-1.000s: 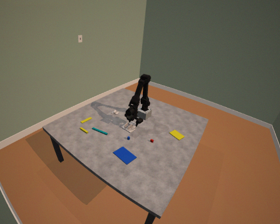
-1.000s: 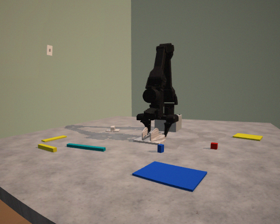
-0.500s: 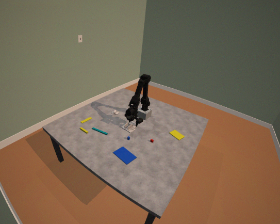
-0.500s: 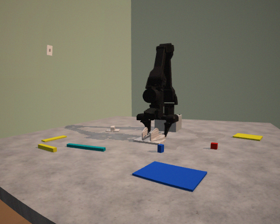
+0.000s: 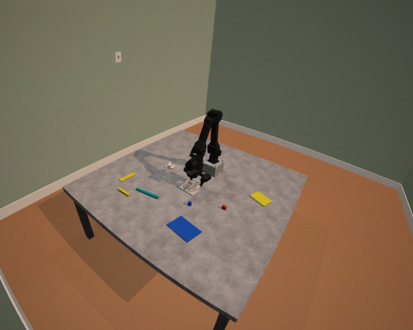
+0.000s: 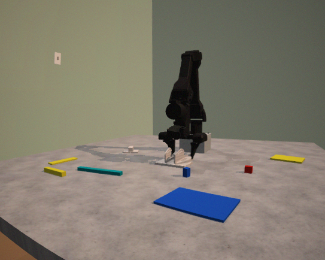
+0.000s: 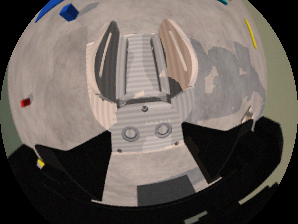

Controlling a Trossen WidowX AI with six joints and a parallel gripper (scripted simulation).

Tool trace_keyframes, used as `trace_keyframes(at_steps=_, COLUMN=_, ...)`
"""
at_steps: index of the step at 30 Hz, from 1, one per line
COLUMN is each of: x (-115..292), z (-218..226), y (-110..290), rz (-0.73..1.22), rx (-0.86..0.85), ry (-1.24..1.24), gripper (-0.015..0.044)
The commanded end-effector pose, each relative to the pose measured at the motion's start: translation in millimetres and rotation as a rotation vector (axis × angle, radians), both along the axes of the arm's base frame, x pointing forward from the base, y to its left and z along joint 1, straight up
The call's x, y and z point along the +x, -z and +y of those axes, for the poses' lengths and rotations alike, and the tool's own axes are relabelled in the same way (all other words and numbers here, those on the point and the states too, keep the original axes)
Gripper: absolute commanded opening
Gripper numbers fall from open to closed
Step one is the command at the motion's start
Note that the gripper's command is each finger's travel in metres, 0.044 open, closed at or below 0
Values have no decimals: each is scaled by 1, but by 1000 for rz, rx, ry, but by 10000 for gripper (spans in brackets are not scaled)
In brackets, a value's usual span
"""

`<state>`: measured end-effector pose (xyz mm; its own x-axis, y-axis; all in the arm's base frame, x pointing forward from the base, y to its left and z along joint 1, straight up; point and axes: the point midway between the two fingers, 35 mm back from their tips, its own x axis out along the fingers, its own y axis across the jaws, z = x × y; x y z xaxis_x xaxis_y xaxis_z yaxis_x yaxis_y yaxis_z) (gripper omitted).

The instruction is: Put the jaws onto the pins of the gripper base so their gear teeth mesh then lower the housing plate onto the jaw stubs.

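Both pale flaps [image 5: 193, 185] [image 6: 179, 157] [image 7: 179, 57] just ahead of the gripper [image 5: 198, 182] [image 6: 182, 155] [image 7: 145, 128] could get knocked crooked if the pale plate [image 5: 192, 192] [image 6: 166, 163] [image 7: 145, 120], pinched between its wide-set fingers, gets twisted.

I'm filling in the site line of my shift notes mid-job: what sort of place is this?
Probably a robotics workspace or lab corner: a black arm on a mottled grey table, plain green walls, and an orange-brown floor.
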<state>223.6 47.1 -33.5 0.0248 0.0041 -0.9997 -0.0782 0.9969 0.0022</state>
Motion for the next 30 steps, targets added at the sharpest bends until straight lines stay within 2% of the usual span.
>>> trace_keyframes(at_steps=1, x=0, z=0, y=0, rz=0, rx=-1, ry=-1, gripper=351)
trace_keyframes(at_steps=4, x=0, z=0, y=0, rz=0, rx=0, ry=0, gripper=430)
trace_keyframes(at_steps=5, x=0, z=0, y=0, rz=0, rx=0, ry=0, gripper=440)
trace_keyframes(at_steps=20, x=1, z=0, y=-4, rz=0, rx=0, ry=0, gripper=440)
trace_keyframes(at_steps=30, x=-4, z=-1, y=-76, rz=0, rx=0, ry=-1, gripper=440)
